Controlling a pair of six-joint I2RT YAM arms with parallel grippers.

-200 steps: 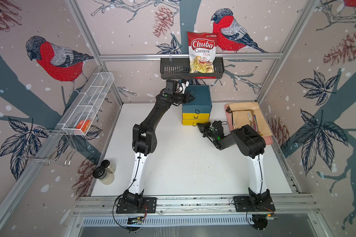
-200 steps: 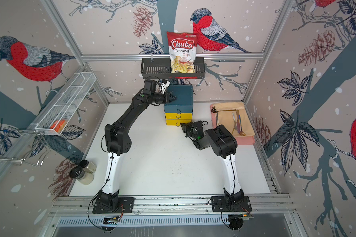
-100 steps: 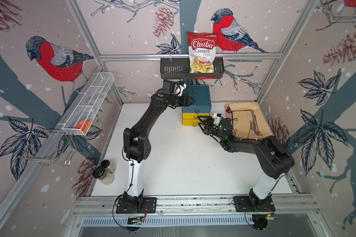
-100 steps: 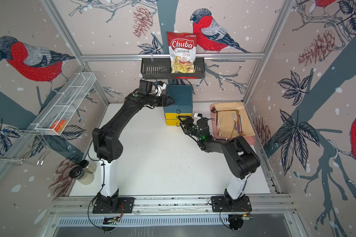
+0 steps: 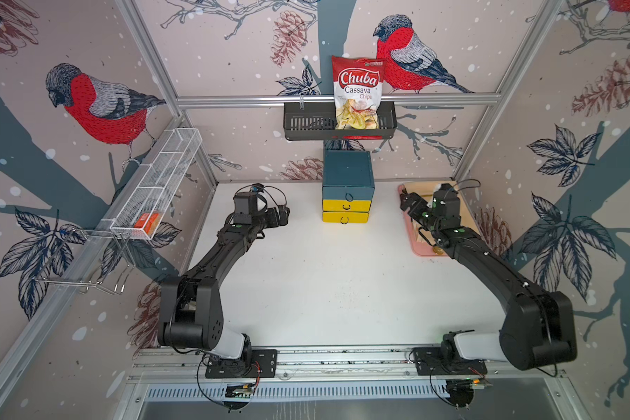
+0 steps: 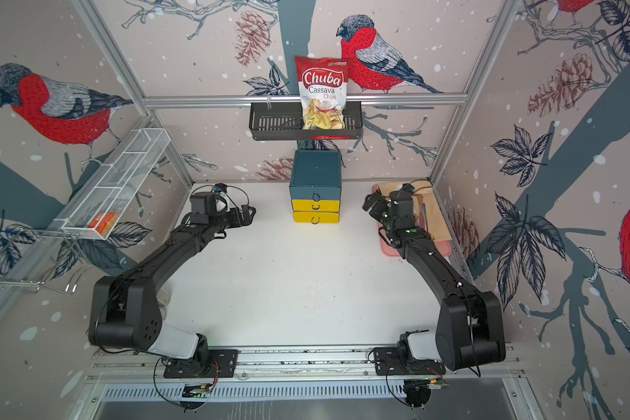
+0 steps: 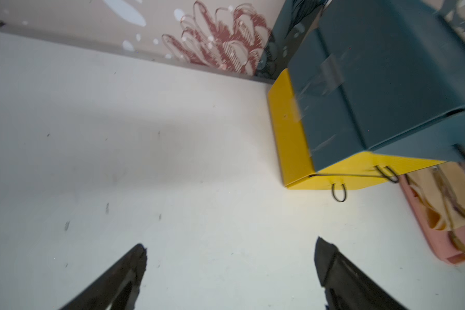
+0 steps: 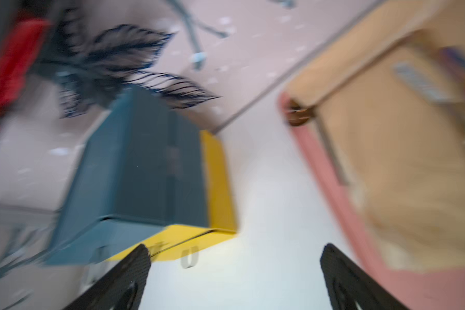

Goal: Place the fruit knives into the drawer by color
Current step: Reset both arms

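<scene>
1. In both top views the three-drawer chest [image 5: 348, 182] stands at the back of the white surface [image 5: 324, 283], against the wall. Its teal top drawer and both yellow drawers look shut. The left hand [image 5: 283, 215] hangs to one side of it. The right hand [image 5: 407, 203] hangs to the other side, near the edge of the pink tray [image 5: 421, 252]. Both hands are released and carry nothing. No pastel fruit knives can be made out on the surface.
2. Left wrist view: the left hand's fingers [image 7: 124, 273] are spread wide over bare surface, with nothing between them. The chest [image 7: 387, 80] is near but apart from them, and its loop pulls [image 7: 338, 192] hang free. The tray [image 7: 440, 249] beyond holds brownish cutlery [image 7: 446, 198] on a beige cloth [image 7: 427, 188].
3. Right wrist view, blurred: the right hand [image 8: 235, 249] is spread and empty, with the chest [image 8: 151, 166] on one side and the tray [image 8: 333, 174] on the other.
4. Judgement: the fruit knives are probably sorted inside the closed drawers, though the contents are hidden, so the placing looks finished. The next move calls only for carrying both arms clear without catching a pull. If a knife did remain in the tray, a drawer would first have to be drawn open by its loop.
</scene>
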